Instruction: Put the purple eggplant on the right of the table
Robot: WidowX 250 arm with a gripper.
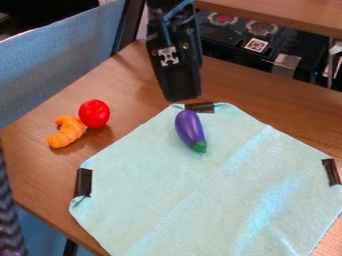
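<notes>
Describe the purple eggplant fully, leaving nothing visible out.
The purple eggplant is small, smooth and slightly glossy, like a toy of plastic or rubber. Its long body is rounded at the top and ends in a green cap at the lower end. It lies on its side on the pale teal cloth, near the cloth's upper corner, just below a strip of black tape, ungripped.

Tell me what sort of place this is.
Probably a robotics lab or test corner: a robot gripper hangs over a wooden table, where a pale cloth appears held down with black tape.
</notes>
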